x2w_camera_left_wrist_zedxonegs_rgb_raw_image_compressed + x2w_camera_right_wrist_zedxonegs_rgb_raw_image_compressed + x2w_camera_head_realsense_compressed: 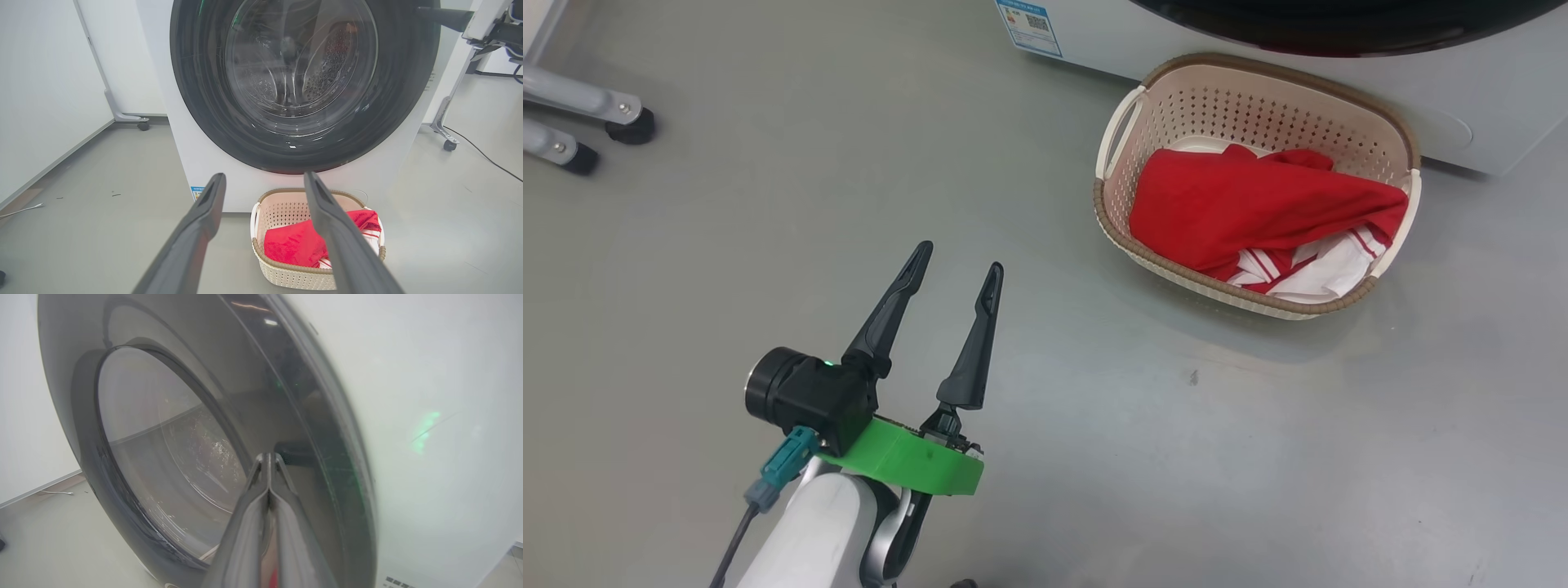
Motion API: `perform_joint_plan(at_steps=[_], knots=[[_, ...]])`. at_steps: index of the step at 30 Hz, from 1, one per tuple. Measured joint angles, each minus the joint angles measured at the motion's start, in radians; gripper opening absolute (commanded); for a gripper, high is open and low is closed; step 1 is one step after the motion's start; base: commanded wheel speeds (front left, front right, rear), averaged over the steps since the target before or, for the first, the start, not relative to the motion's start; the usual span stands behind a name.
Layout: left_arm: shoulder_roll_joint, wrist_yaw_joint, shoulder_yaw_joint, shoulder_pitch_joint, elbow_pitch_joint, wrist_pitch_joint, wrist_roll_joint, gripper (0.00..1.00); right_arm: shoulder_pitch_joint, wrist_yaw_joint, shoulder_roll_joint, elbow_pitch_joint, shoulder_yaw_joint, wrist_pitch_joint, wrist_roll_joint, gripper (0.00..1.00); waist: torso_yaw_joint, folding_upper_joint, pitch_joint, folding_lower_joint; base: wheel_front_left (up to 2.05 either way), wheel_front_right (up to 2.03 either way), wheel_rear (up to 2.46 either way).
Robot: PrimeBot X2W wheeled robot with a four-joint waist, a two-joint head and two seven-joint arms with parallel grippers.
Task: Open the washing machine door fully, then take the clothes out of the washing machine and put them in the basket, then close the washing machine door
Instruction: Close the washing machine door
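Right gripper [269, 458] clenched, tips at the washing machine door [171, 428] — apparently to press it shut; left gripper [960, 260] released, idle lower left.

The washing machine door [302, 73], a large round glossy black disc with a clear glass bowl, sits closed, upper centre of the left wrist view, on the white box-shaped washing machine [192, 163]. Just below stands the basket [1233, 110], cream perforated plastic with a brown rim, upright, holding the clothes [1250, 212], crumpled red fabric with white stripes.
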Motion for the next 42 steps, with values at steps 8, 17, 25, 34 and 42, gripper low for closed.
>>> perform_joint_plan(at_steps=[8,17,25,34,42], knots=[[-0.001,0.020,0.015,-0.002,0.006,0.000,0.001,1.00,0.006,0.001,0.049,0.041,0.030,-0.052,0.007,0.00,-0.019,0.0000,-0.021,0.0000,0.00,0.00,0.00],[-0.001,0.038,0.049,-0.001,0.022,0.000,0.029,1.00,0.121,0.012,0.117,0.051,0.057,-0.140,0.049,0.00,-0.077,0.0000,-0.049,0.0000,0.00,0.00,0.00],[-0.001,0.038,0.059,0.003,0.048,0.000,0.040,1.00,0.259,0.014,0.142,0.028,0.051,-0.175,0.096,0.00,-0.136,0.0000,-0.089,0.0000,0.00,0.00,0.00],[-0.001,0.036,0.084,0.036,0.092,0.000,0.057,1.00,0.482,0.014,0.184,0.021,0.011,-0.176,0.156,0.28,-0.206,0.0000,-0.152,0.0000,0.00,0.00,0.00],[0.017,0.026,0.105,0.085,0.135,0.000,0.063,1.00,0.658,0.014,0.230,-0.052,-0.048,-0.176,0.166,1.00,-0.286,0.0000,-0.226,0.0000,0.00,0.00,0.00]])
